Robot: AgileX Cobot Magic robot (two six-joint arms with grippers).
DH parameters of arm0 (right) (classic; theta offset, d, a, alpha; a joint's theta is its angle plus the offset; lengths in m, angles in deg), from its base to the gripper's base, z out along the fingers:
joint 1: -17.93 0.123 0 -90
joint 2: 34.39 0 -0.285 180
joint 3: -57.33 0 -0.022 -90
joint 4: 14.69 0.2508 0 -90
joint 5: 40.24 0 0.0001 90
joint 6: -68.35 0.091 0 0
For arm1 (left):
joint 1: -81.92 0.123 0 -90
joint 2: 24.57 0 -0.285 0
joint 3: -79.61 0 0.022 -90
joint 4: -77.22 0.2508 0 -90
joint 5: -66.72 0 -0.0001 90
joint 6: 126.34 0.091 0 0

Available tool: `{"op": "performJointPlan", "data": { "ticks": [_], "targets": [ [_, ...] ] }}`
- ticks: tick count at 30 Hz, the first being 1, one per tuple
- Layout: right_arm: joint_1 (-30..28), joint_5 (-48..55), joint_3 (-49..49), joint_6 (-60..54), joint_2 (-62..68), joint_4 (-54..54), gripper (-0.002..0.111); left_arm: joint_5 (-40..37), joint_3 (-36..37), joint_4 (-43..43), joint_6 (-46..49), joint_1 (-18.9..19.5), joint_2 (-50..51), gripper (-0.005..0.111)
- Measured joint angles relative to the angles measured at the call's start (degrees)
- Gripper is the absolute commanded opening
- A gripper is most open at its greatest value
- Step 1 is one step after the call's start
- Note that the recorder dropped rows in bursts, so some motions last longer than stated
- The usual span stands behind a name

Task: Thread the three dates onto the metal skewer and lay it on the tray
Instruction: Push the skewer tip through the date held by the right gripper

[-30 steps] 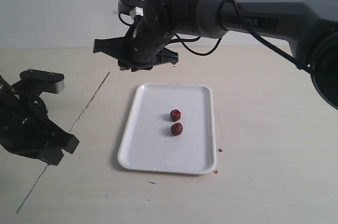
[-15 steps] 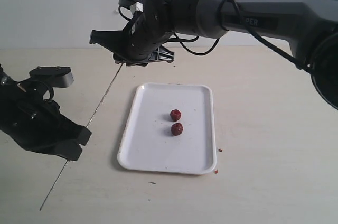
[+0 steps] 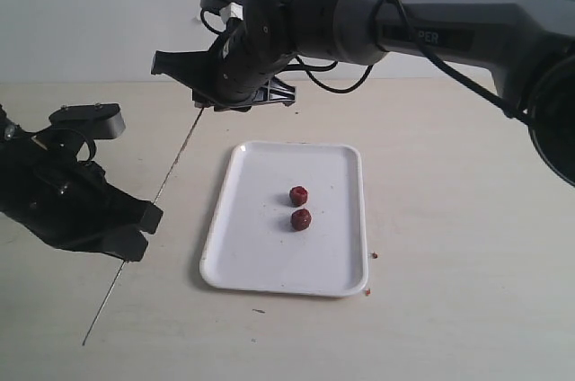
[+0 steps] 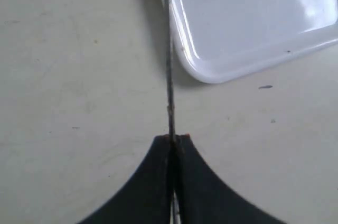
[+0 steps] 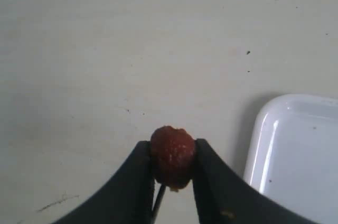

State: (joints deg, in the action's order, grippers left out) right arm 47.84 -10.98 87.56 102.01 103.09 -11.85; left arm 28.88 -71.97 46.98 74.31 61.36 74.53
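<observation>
- The left gripper [image 4: 172,138] is pressing its black jaws fully together on the thin, straight grey metal skewer [image 3: 177,161]. It is holding the rod near its middle and aiming it up across the pale table [image 3: 449,309] toward the other arm.
- The right gripper [image 5: 173,147] is pinching one small, wrinkled, reddish-brown date [image 5: 173,156] between narrowly parted jaws. It is holding the fruit above the table, just beyond a corner of the flat white rectangular tray [image 3: 260,255].
- Two more dates are waiting near the tray's middle, the farther date [image 3: 298,195] lying just behind the nearer date [image 3: 302,219].
- The right wrist view is showing a thin dark line just under the held date, probably the skewer's tip. Whether it is already piercing the fruit cannot be told.
- The first threading appears to be in hand, with two fruits not yet picked up and the skewer not yet laid on the tray.
- The main risk is a glancing push: if the tip is meeting the rounded skin off-centre, it could skid past or lever the date out of the pinch.
- The rod is slender and held far from its point, so it could bow or swivel in the jaws under load.
- A tighter squeeze could crush the soft fruit rather than steady it.
</observation>
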Motion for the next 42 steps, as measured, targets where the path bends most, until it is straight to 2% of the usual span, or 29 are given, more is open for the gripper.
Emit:
{"op": "performJointPlan", "data": {
  "ticks": [11,23,42],
  "targets": [
    [0.0,-0.2,0.0,0.0,0.0,0.0,0.025,2.5,0.1,-1.0,0.4,0.0,0.4,0.000],
    [0.0,0.1,0.0,0.0,0.0,0.0,0.025,5.1,-3.6,-1.4,1.3,0.0,9.0,0.000],
    [0.0,0.1,0.1,-2.7,0.0,0.0,0.025,4.9,-8.6,-4.6,2.3,0.0,9.4,0.000]
  ]
}}
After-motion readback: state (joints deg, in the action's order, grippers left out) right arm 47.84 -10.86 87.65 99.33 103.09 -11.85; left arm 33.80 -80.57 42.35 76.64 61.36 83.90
